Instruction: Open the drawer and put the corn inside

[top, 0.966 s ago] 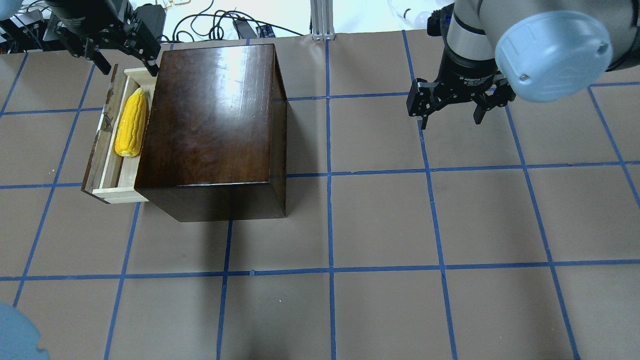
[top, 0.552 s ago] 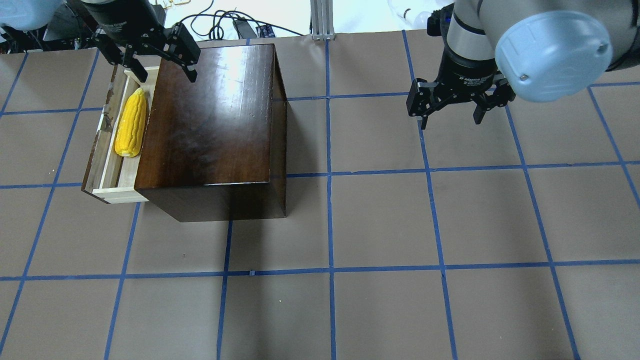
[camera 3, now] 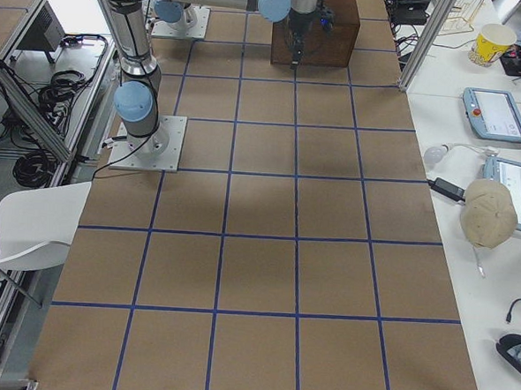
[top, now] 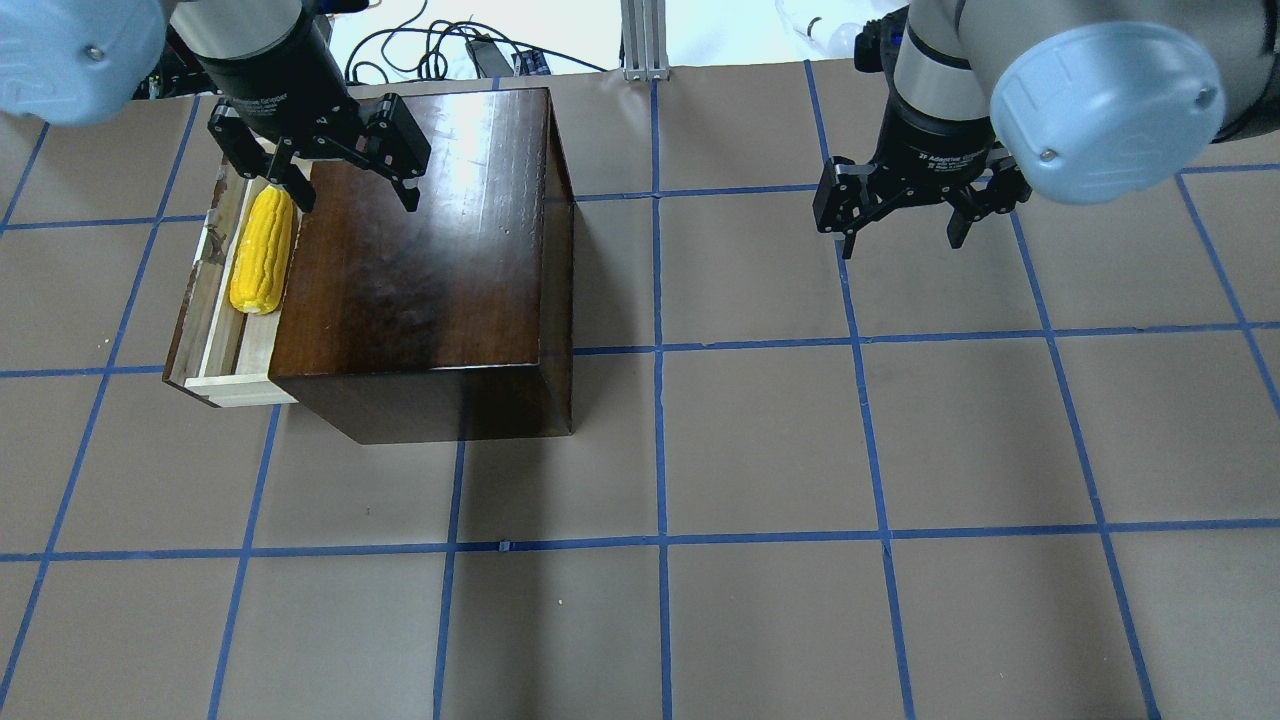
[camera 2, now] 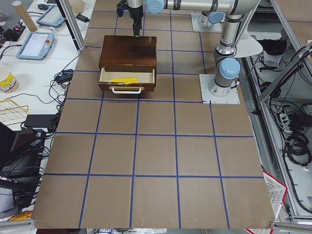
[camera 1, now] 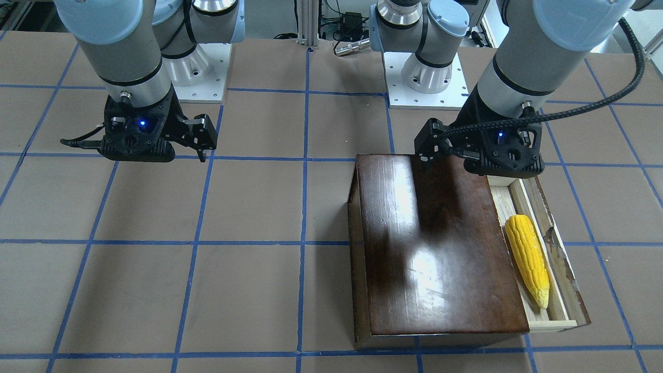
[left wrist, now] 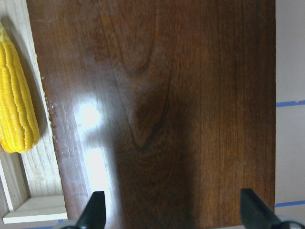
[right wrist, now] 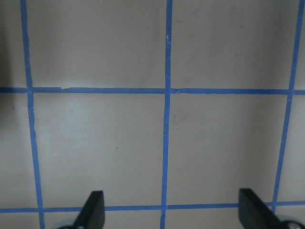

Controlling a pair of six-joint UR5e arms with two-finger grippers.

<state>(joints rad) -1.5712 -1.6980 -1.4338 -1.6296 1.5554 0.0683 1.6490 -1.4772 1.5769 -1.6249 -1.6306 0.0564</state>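
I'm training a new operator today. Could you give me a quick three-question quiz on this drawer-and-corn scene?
1. True or false: the corn lies in the open drawer.
2. The left gripper hangs above: A) the box; B) bare table; C) a chair.
3. Is the right gripper open or shut?

Key: 1 true; 2 A; 3 open.
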